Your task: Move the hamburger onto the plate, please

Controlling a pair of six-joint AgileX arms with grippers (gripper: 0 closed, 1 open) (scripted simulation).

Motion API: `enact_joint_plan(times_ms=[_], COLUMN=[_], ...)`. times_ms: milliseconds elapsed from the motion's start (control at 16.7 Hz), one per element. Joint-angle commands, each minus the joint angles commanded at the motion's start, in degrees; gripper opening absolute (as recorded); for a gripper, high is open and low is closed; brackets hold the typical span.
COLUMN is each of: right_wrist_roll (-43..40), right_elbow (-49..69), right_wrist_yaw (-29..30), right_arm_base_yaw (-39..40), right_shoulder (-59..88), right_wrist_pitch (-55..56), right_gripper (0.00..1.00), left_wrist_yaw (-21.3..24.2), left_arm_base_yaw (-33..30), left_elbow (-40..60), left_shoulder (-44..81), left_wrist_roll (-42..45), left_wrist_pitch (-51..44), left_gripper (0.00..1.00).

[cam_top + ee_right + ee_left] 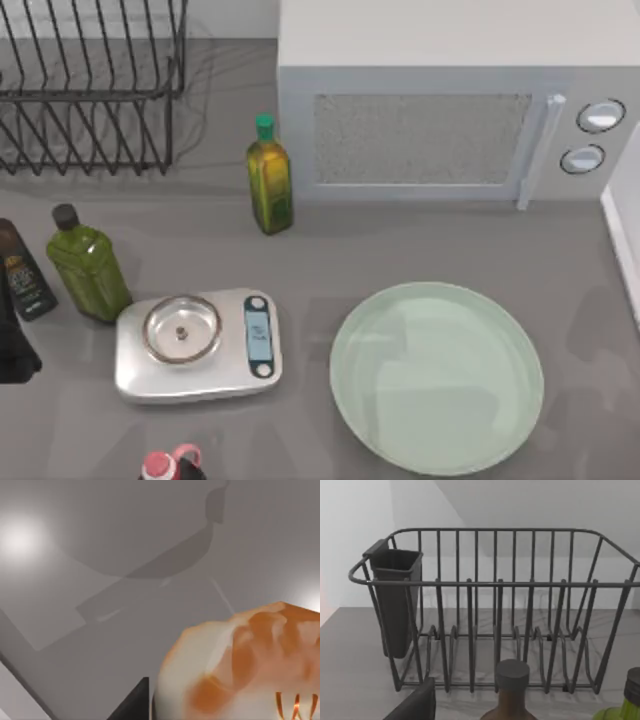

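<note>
Mint-green plate (437, 377) lies bare on table (330, 270), at right of steel scale (198, 345). Hamburger (240, 665) looms close in right wrist view, beside a dark finger (132, 702) of right gripper; clamped or merely near, cannot tell. Confirm grasp, carry level above plate centre, lower until contact, then release. Left arm parked at left edge, facing dish rack (495, 610).
</note>
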Motion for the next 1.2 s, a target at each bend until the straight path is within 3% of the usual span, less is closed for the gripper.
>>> enact_joint_plan(times_ms=[480,660,900,1200], right_wrist_roll=[0.3,3.9,17.2,45.0], right_elbow=[3.1,5.0,10.7,18.5], right_wrist_yaw=[0.0,0.3,0.9,1.1], right_arm_base_yaw=[0.1,3.3,12.4,25.4], right_shoulder=[-2.2,-0.5,5.2,15.2], right_wrist_pitch=[-4.0,-4.1,-4.2,-4.3], right_gripper=[0.0,0.0,0.0,0.0], left_wrist_yaw=[0.0,0.0,0.0,0.0], left_arm_base_yaw=[0.0,0.0,0.0,0.0], left_elbow=[0.0,0.0,0.0,0.0], left_shoulder=[0.0,0.0,0.0,0.0], left_wrist_roll=[0.0,0.0,0.0,0.0], left_wrist_pitch=[0.0,0.0,0.0,0.0], left_gripper=[1.0,1.0,1.0,1.0])
